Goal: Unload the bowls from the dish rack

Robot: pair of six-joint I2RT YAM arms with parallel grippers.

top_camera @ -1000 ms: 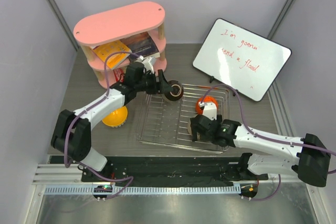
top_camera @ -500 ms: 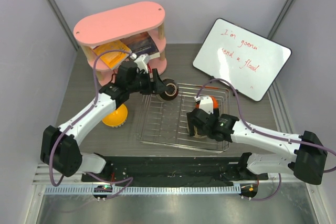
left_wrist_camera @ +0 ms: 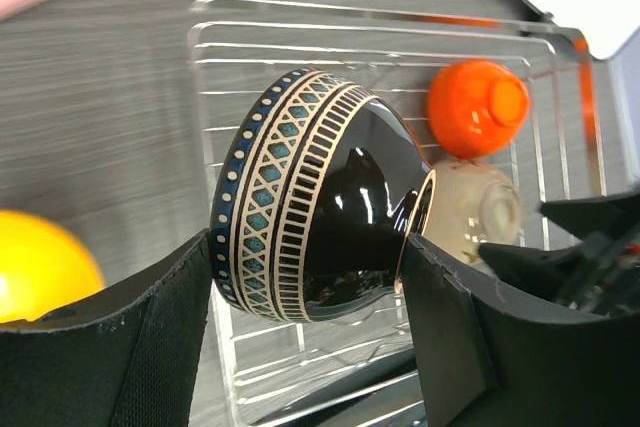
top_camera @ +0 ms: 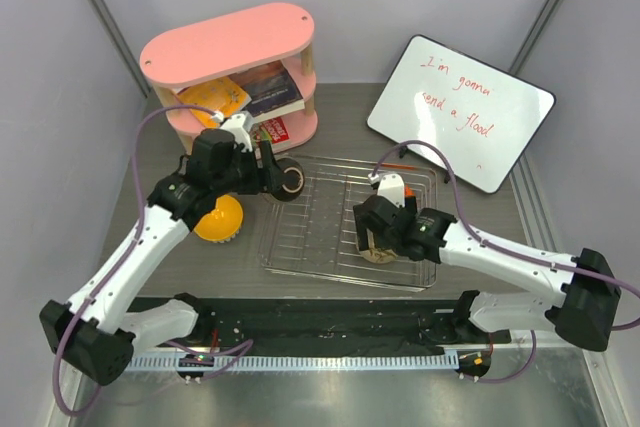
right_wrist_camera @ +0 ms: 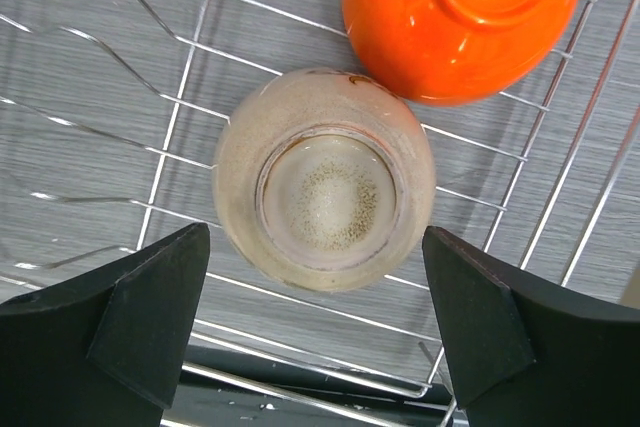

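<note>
- My left tool point(left_wrist_camera: 310, 247) is clenched on a black bowl point(left_wrist_camera: 320, 197): glossy, with a blue and cream geometric band. It lies on its side, rim against one finger, foot against the other.
- That bowl hangs over the far-left corner of the rack point(top_camera: 310, 237), whose thin silver wires run parallel inside a raised rim.
- My right tool point(right_wrist_camera: 312, 247) is released, with its fingers spread wide on either side of a cream bowl point(right_wrist_camera: 325, 177). This one is matt, speckled and upside down on the wires.
- An orange bowl point(right_wrist_camera: 460, 17), smooth and also upturned, touches the cream one on its far side.
- A yellow bowl point(top_camera: 220, 219) sits on the grey worktop point(top_camera: 340, 107) left of the rack, under my left arm.
- A pink shelf point(top_camera: 230, 42) stands just behind my left tool, and a whiteboard point(top_camera: 460, 112) leans at far right.
</note>
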